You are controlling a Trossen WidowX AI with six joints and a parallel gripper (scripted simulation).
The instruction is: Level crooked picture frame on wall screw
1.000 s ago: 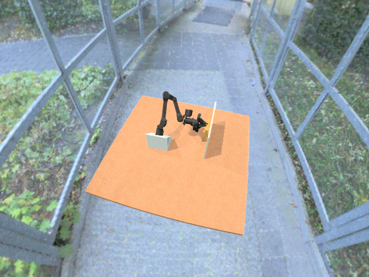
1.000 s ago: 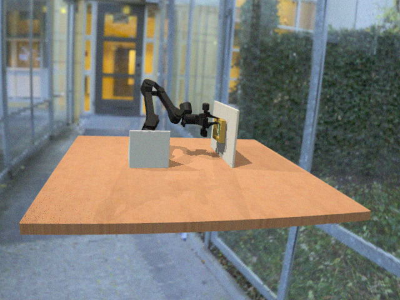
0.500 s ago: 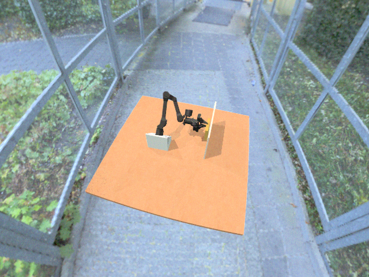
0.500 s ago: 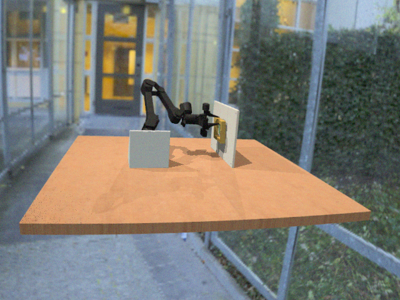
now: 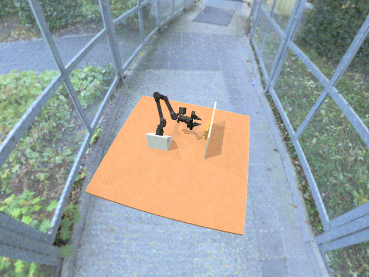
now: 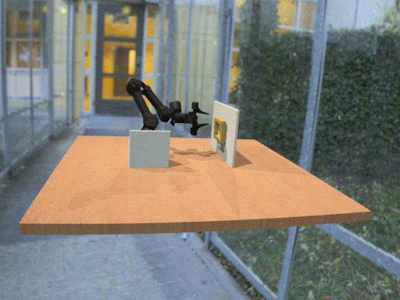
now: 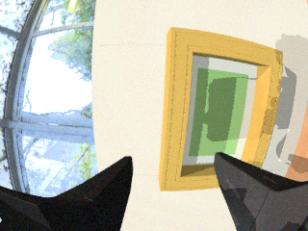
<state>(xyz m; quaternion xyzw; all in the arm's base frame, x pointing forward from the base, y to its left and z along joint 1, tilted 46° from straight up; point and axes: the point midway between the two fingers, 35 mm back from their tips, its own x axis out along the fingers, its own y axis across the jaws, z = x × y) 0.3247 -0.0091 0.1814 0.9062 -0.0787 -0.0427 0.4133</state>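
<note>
The yellow picture frame (image 5: 207,128) (image 6: 222,132) (image 7: 175,106) with a green picture hangs against the upright cream board (image 5: 206,146) (image 6: 230,129) (image 7: 130,96). In the wrist view its top bar slopes down to the right and its bottom bar rises slightly to the right. The slanted view does not let me tell surely whether it is level. My gripper (image 5: 200,121) (image 6: 208,119) (image 7: 173,161) is open and empty, its fingers apart in front of the board, short of the frame. In the wrist view the right fingertip overlaps the frame's lower part. The screw and notched strip are hidden.
A pale grey panel (image 5: 157,141) (image 6: 149,149) stands by the arm's base on the orange table top (image 5: 166,184) (image 6: 194,200). The cream board's edge borders the glass railing background at the wrist view's left. Shadows of the arm fall on the board and frame.
</note>
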